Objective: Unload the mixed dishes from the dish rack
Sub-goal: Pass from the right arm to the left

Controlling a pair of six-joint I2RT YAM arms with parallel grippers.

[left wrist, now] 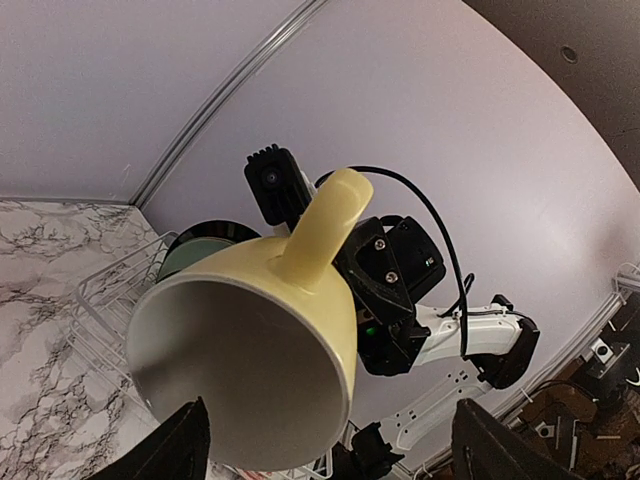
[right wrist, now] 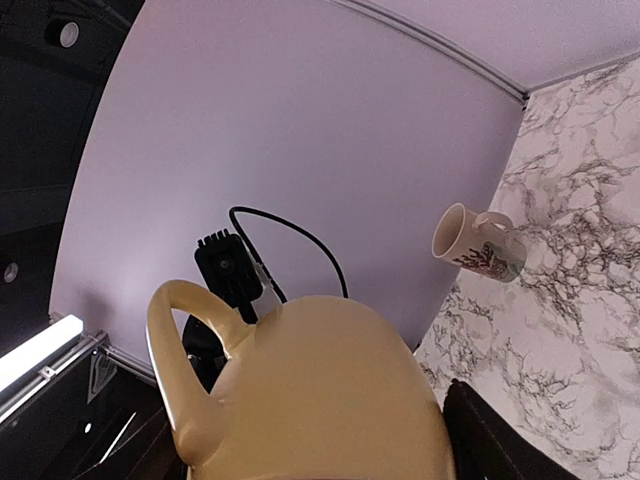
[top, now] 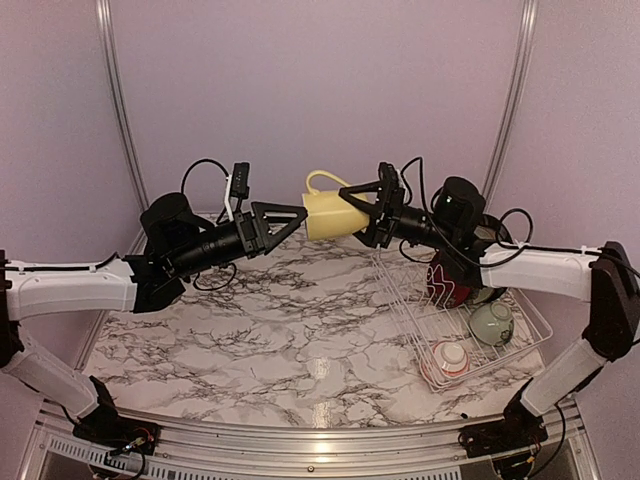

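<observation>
The yellow mug [top: 335,212] hangs on its side in mid-air above the back of the table, handle up. My right gripper [top: 378,212] is shut on its base end [right wrist: 320,400]. The mug's open mouth [left wrist: 250,370] faces my left gripper [top: 287,222], which is open. In the left wrist view one finger [left wrist: 175,450] lies across the mouth and the other [left wrist: 500,445] stands well outside the wall, neither touching. The dish rack [top: 515,345] at the right holds a red patterned plate [top: 447,282], a pale green bowl [top: 492,322] and a red-rimmed white bowl [top: 450,358].
The cream printed mug [right wrist: 478,243] rests on the marble table [top: 290,320] near the back wall, seen only in the right wrist view. A green dish [left wrist: 200,242] shows behind the yellow mug, over the rack's wires [left wrist: 105,300]. Metal frame posts [top: 118,100] flank the back.
</observation>
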